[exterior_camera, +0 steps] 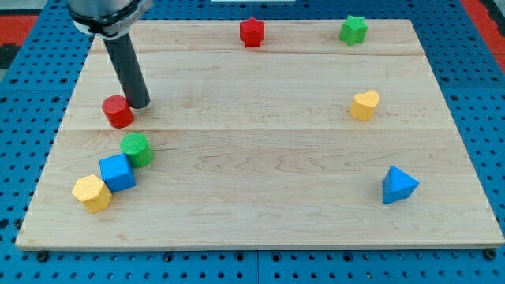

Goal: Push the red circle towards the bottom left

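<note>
Red circle is sitting touching my tip, which is standing at its 2 o'clock. Green circle is lying at its 5 o'clock. Claw state: cannot tell, only a rod is showing.

pale grained wood board, matt red circle, dark smooth rod.

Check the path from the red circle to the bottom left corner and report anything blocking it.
My tip sits right beside the red circular block, nothing between. Toward the view's bottom left, the green round block, blue cube and yellow hexagonal block cluster close to that path.
</note>
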Robot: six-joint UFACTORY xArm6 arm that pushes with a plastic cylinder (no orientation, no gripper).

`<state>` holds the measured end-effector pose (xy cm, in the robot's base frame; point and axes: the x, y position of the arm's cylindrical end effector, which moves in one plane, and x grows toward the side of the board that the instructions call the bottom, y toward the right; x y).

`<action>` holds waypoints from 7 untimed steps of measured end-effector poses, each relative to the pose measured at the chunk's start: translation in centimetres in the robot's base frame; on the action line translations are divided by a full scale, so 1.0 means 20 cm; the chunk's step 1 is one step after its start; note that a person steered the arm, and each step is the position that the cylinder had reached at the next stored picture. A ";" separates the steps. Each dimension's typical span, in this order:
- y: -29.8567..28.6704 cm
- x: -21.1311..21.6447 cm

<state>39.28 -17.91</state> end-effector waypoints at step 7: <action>-0.14 0.12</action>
<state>41.71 -20.68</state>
